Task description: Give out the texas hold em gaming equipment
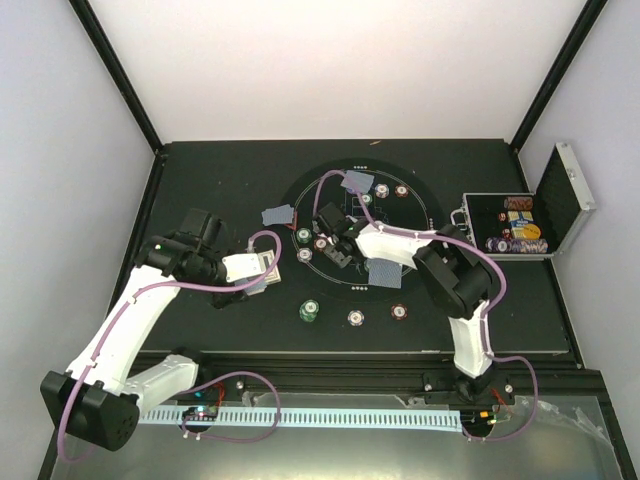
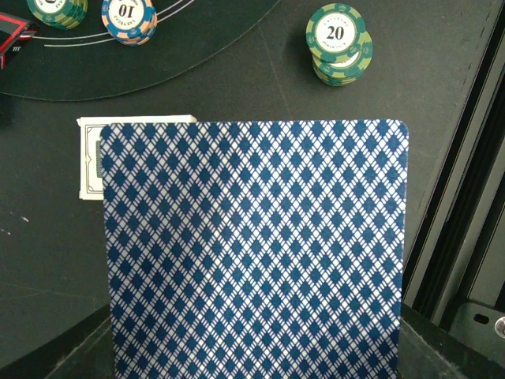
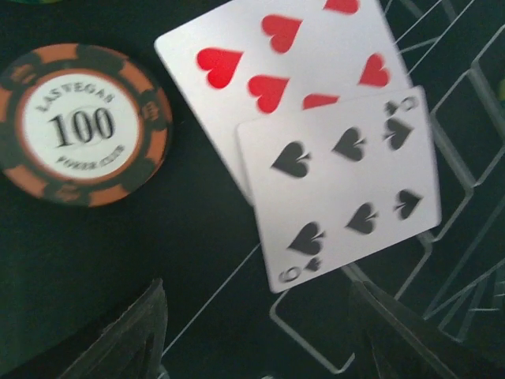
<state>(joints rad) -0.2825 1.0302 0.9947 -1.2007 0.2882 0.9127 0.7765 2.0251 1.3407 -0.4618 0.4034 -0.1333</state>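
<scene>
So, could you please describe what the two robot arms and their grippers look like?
The left arm and the right arm both have white tubular links joined by bulky black joint housings. A thin purple cable loops loosely along each. The right gripper has dark, wedge-shaped fingers; the left gripper has a black body with a small white plate. A small green light shows on the left arm's black joint.
</scene>
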